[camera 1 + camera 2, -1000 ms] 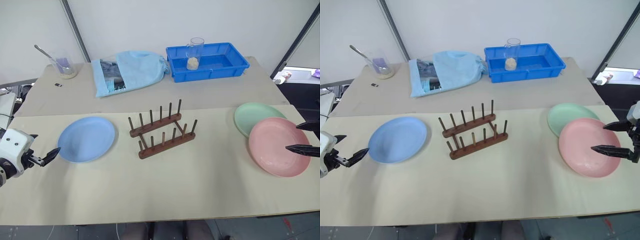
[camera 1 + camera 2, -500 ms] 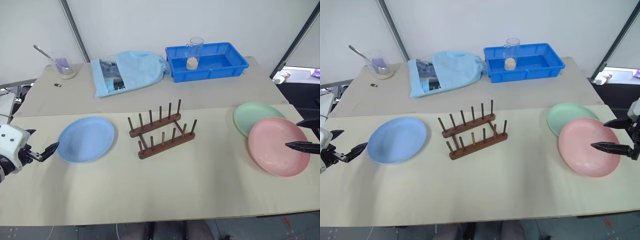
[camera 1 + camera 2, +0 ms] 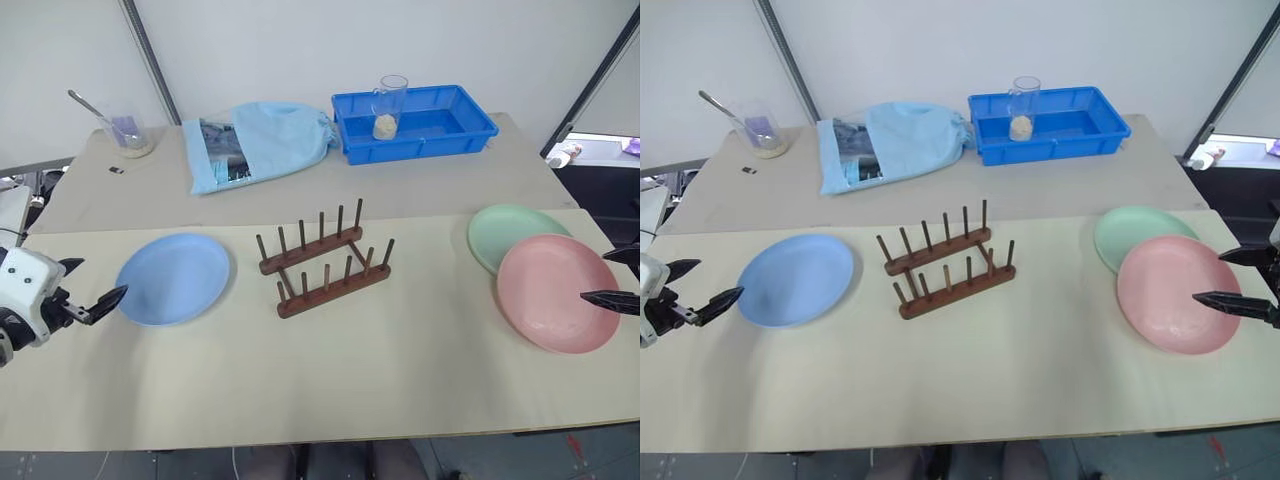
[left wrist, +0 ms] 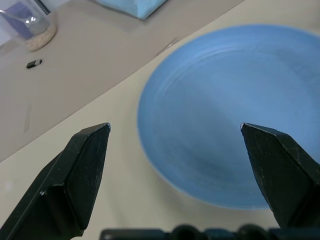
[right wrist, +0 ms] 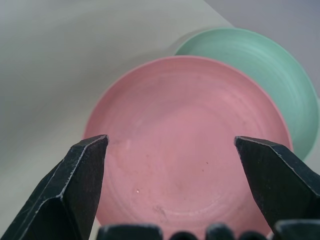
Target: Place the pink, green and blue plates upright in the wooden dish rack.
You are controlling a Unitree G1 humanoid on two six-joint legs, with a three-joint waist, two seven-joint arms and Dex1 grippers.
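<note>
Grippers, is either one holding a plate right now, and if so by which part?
Nothing is held. The left gripper is open beside the blue plate; the right gripper is open over the pink plate, which lies flat.

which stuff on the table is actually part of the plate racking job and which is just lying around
Part of the job:
- pink plate
- green plate
- blue plate
- wooden dish rack

Just lying about:
- blue plastic tray
- glass standing in that tray
- light blue cloth bag
- beaker with spoon
</note>
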